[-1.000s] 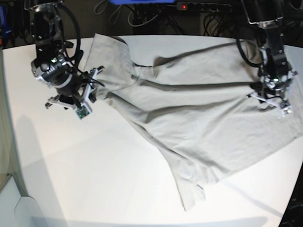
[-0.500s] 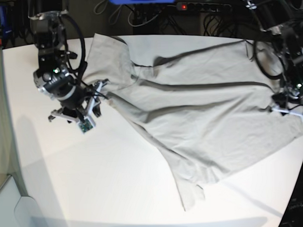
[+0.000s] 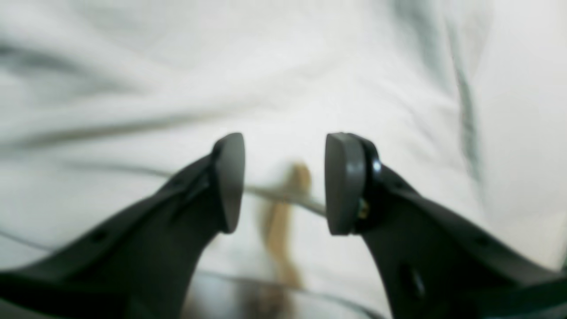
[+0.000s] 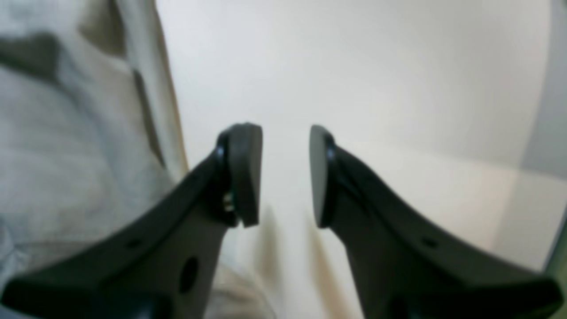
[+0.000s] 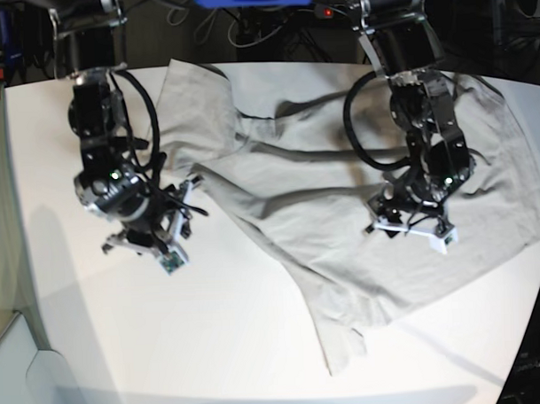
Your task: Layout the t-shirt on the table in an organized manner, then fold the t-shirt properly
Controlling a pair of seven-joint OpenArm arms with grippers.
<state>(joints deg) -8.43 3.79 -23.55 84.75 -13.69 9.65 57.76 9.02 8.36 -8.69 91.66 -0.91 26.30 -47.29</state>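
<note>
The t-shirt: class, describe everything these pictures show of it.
The t-shirt is plain light grey-beige cloth, spread unevenly on the white table, with long creases and one narrow corner trailing toward the near edge. Its far-left part looks bunched. The left gripper is over its middle and the right gripper beside its left edge, both open and empty.

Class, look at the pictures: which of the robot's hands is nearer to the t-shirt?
Left. The left hand hangs directly over the middle of the t-shirt, fingers apart and empty. The right hand is beside the shirt's edge, over bare table, also open.
</note>
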